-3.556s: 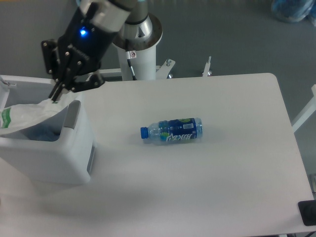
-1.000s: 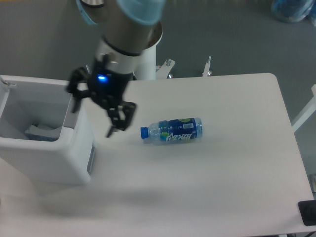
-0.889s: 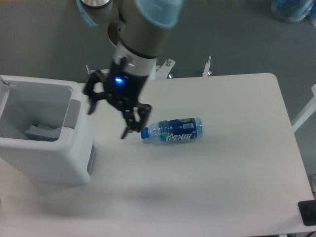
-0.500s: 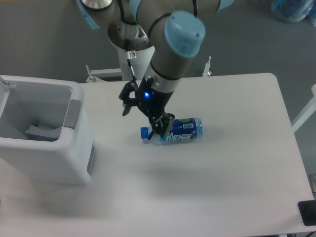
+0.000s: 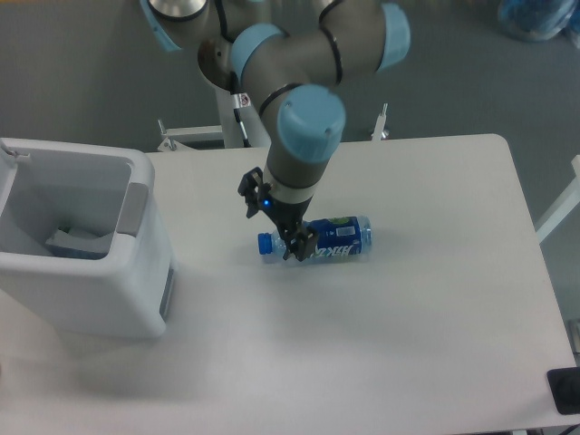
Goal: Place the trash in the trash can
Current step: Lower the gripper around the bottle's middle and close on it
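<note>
Gripper spread wide over the neck end of bottle, lying lengthwise left-right, cap toward bin.

A broad white rectangular table with rounded corners is standing on a grey carpeted floor. A black flat object, cut off by the frame, is lying at the table's near right corner. A blue translucent plastic bundle is sitting on the floor at the upper right edge. A white metal frame is leaning beside the table's right side.
</note>
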